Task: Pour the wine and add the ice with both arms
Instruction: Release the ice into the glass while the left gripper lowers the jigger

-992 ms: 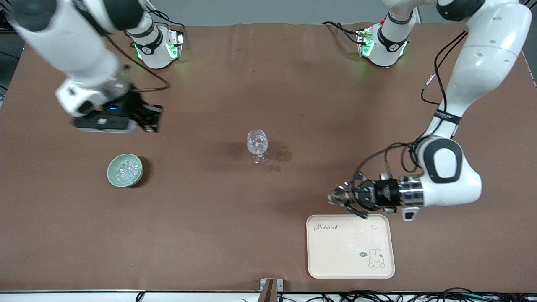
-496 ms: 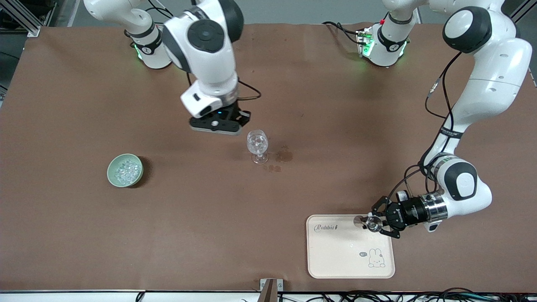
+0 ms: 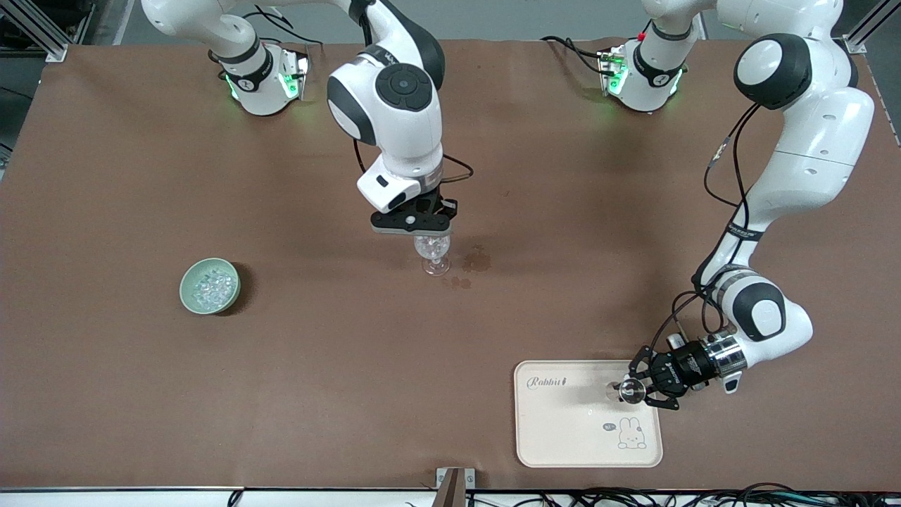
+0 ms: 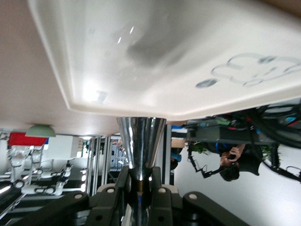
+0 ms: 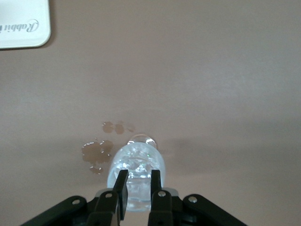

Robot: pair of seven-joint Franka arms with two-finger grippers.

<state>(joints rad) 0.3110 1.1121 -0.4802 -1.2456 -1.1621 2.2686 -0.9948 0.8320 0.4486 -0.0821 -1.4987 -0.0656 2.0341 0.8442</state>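
Change: since half a second ago the right arm (image 3: 394,113) has swung from beside the stemmed glass (image 3: 431,252) to directly above it, and the left gripper (image 3: 637,389) has sunk lower over the tray (image 3: 563,429).
Right arm pose: reaches out from its base to mid-worktop, forearm pointing steeply down, wrist vertical.
Right gripper (image 5: 138,186): hangs just over the glass's mouth, fingers a narrow gap apart; whether a lump of ice sits between them is hard to say against the clear glass below.
Left arm (image 3: 809,148) pose: folded high, then bent down to the worktop (image 3: 352,366), with the wrist lying nearly level and pointing toward the right arm's end.
Left gripper grip: closed around the narrow waist of a shiny metal cup (image 4: 140,141), held upright over the tray.
Glass: upright at mid-worktop, glinting lumps inside, with dark wet stains (image 3: 476,262) beside its foot.
Ice (image 3: 210,287): most lies heaped in the pale green bowl (image 3: 190,296), toward the right arm's end and nearer the front camera than the glass.
Tray: cream, with a rabbit drawing, close to the front edge.
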